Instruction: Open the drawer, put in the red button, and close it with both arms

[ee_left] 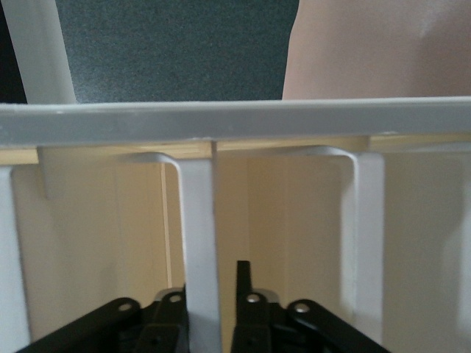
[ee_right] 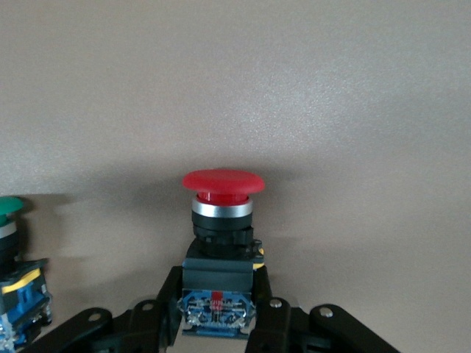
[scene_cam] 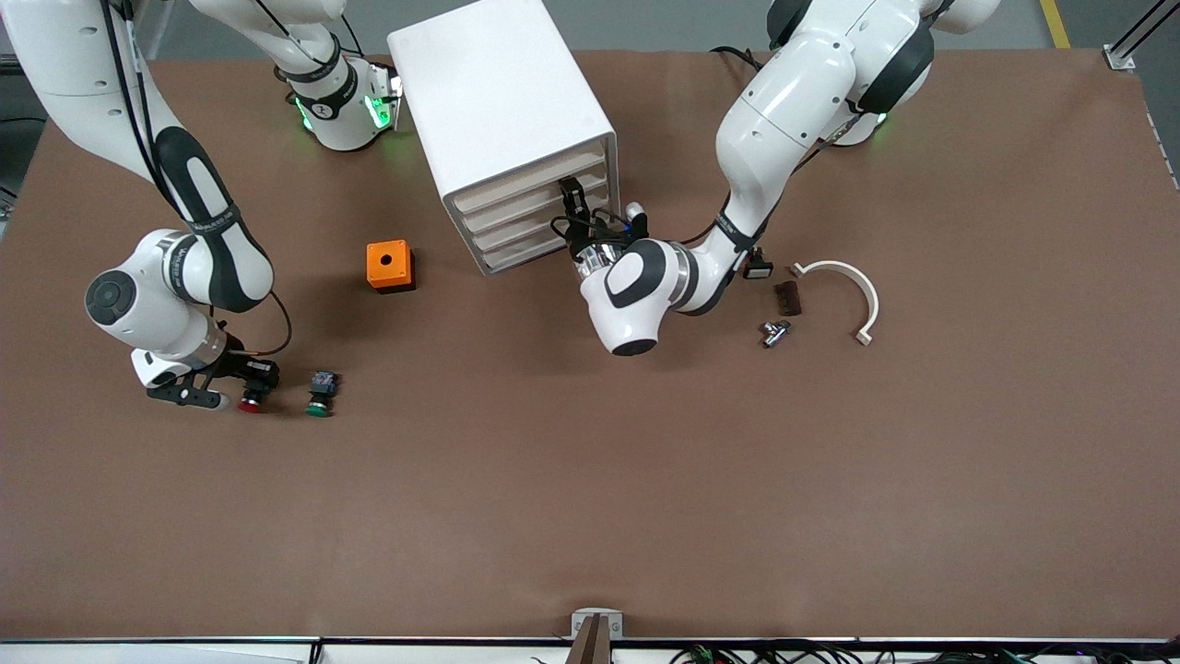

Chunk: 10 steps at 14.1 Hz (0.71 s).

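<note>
The red button (scene_cam: 251, 403) lies on its side on the brown table toward the right arm's end, its red cap toward the front camera. My right gripper (scene_cam: 254, 382) is down at the table, its fingers shut on the button's black-and-blue body (ee_right: 218, 294); the red cap (ee_right: 223, 182) points away from the wrist. The white drawer cabinet (scene_cam: 498, 101) stands mid-table with all its drawers closed. My left gripper (scene_cam: 570, 198) is at the front of an upper drawer. Its fingers straddle a white handle bar (ee_left: 199, 220), with a gap beside the visible finger (ee_left: 243, 279).
A green-capped button (scene_cam: 319, 406) lies just beside the red one, also seen in the right wrist view (ee_right: 9, 213). An orange box with a hole (scene_cam: 388, 265) sits near the cabinet. A white curved piece (scene_cam: 843, 277), a brown block (scene_cam: 787, 297) and a metal fitting (scene_cam: 774, 332) lie by the left arm.
</note>
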Each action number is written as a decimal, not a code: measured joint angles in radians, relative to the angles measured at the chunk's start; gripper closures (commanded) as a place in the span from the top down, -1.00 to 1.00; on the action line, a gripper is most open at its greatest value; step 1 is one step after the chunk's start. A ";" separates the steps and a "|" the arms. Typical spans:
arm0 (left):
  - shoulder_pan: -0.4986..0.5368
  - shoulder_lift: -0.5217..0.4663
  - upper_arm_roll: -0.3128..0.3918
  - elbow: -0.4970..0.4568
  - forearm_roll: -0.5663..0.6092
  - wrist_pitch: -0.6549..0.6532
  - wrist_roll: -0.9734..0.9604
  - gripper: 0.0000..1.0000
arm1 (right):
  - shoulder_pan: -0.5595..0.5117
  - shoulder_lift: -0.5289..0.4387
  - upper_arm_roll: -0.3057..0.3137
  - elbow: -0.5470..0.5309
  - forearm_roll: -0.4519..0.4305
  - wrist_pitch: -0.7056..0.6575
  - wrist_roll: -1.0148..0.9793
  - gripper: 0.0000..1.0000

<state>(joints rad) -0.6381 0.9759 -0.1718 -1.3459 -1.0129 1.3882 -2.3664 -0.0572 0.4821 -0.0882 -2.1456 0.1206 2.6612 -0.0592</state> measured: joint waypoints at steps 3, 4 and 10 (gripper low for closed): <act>0.001 0.000 0.000 0.001 -0.006 -0.001 -0.012 -0.82 | 0.015 -0.009 0.001 0.005 0.001 -0.046 0.040 -1.00; 0.003 0.000 0.000 0.001 -0.007 -0.001 -0.015 -0.83 | 0.030 -0.019 0.001 0.008 0.001 -0.074 0.067 -1.00; 0.062 -0.001 0.007 0.009 -0.010 -0.001 -0.020 -0.83 | 0.128 -0.187 0.002 0.030 0.010 -0.313 0.272 -1.00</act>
<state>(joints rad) -0.5757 0.9751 -0.1648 -1.3369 -1.0233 1.3874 -2.3863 0.0703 0.2955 -0.0862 -2.1157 0.1307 2.3484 0.2128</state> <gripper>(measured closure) 0.916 0.586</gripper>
